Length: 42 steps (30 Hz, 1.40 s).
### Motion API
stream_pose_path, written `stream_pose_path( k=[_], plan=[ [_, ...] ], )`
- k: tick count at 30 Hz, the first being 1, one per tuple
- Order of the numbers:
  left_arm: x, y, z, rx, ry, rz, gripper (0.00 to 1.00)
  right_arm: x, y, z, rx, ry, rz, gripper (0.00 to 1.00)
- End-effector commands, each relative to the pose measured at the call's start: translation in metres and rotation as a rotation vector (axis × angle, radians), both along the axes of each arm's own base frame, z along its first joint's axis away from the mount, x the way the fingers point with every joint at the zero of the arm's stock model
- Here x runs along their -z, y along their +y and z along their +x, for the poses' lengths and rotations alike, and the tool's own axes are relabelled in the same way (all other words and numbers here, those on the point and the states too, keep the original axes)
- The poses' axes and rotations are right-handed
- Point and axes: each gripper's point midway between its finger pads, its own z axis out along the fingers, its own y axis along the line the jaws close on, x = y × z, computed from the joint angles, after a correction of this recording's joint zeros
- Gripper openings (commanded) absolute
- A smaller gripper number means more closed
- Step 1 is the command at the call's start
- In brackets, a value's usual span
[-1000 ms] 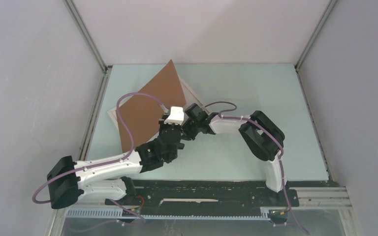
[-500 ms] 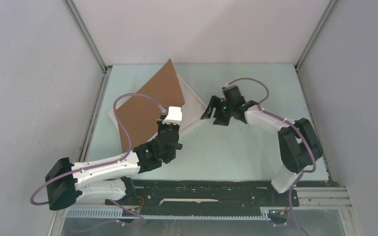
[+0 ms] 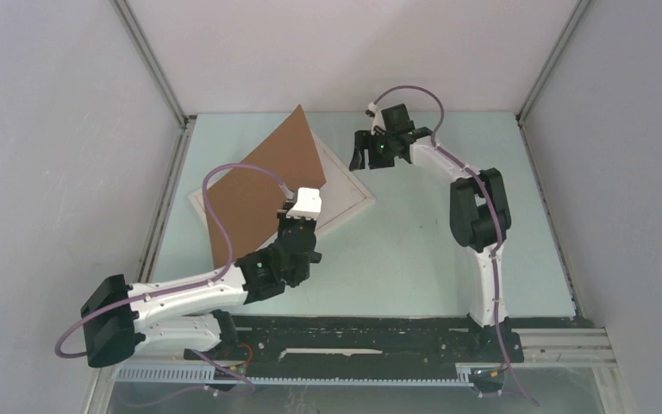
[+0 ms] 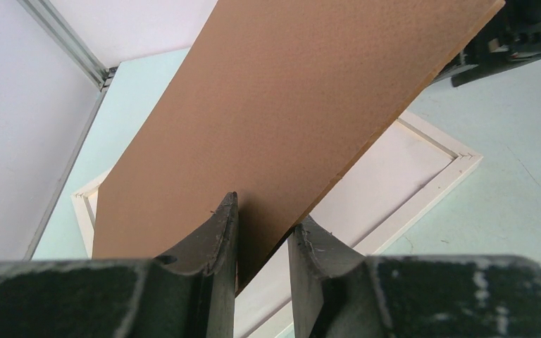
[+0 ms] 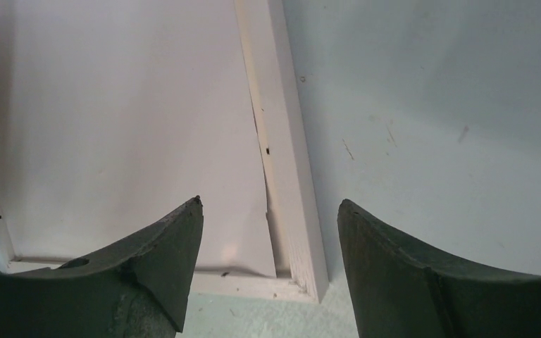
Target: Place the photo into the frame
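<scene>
The frame is seen lying flat on the pale green desk, left of centre, turned at an angle to the desk's edges. Within its rails a plain white sheet is laid. No printed side is shown, so it cannot be told whether this sheet is the photo.

Most of the frame's opening is covered by the brown backing board, which is held tilted above it, sloping down away from the arms toward the far left. Only the frame's right-hand part is left exposed beside the board's edge. The board's near edge is pinched between the fingers of the left claw, which is closed on it.

The right claw is spread wide and is held over the frame's far right corner, the white rail being seen between its fingers. No contact with the rail is visible. A purple cable is arched over the board.
</scene>
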Motion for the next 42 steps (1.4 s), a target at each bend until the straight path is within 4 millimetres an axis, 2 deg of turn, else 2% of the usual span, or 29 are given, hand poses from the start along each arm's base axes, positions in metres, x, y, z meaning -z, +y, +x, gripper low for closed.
stream_pose_path(
  k=[1, 7, 10, 13, 17, 23, 27, 32, 34, 38, 39, 42],
  plan=[
    [-0.009, -0.008, 0.002, -0.012, -0.028, -0.141, 0.00, 0.016, 0.017, -0.006, -0.109, 0.032, -0.027, 0.76],
    [-0.009, -0.009, 0.003, -0.014, -0.027, -0.136, 0.00, 0.043, 0.027, -0.010, -0.120, 0.057, -0.081, 0.71],
    [-0.009, -0.010, 0.004, -0.013, -0.025, -0.136, 0.00, 0.046, 0.030, -0.006, -0.109, 0.052, -0.099, 0.60],
    [-0.006, -0.013, 0.005, -0.009, -0.019, -0.128, 0.00, 0.049, 0.033, -0.006, -0.101, 0.068, -0.101, 0.60],
    [0.001, -0.022, 0.008, 0.000, 0.001, -0.088, 0.00, 0.059, 0.019, -0.024, -0.048, 0.133, -0.130, 0.56],
    [0.028, -0.036, 0.018, -0.007, 0.025, 0.014, 0.00, 0.074, -0.018, -0.048, 0.042, 0.160, -0.112, 0.28],
    [0.047, -0.043, 0.024, -0.033, 0.037, 0.061, 0.00, 0.076, -0.039, -0.053, 0.075, 0.177, -0.067, 0.15],
    [0.070, -0.056, 0.033, -0.036, 0.054, 0.086, 0.00, 0.074, -0.036, -0.058, 0.048, 0.205, -0.006, 0.03],
    [0.071, -0.064, 0.037, -0.034, 0.059, 0.092, 0.00, 0.074, -0.037, -0.061, 0.063, 0.214, -0.002, 0.00],
    [0.075, -0.078, 0.041, -0.019, 0.080, 0.090, 0.00, 0.070, -0.041, -0.070, 0.102, 0.237, 0.044, 0.01],
    [0.075, -0.079, 0.042, -0.023, 0.085, 0.088, 0.00, 0.067, -0.043, -0.072, 0.119, 0.247, 0.066, 0.08],
    [0.071, -0.076, 0.042, -0.055, 0.088, 0.077, 0.00, 0.044, -0.057, -0.072, 0.206, 0.310, 0.175, 0.39]
  ],
)
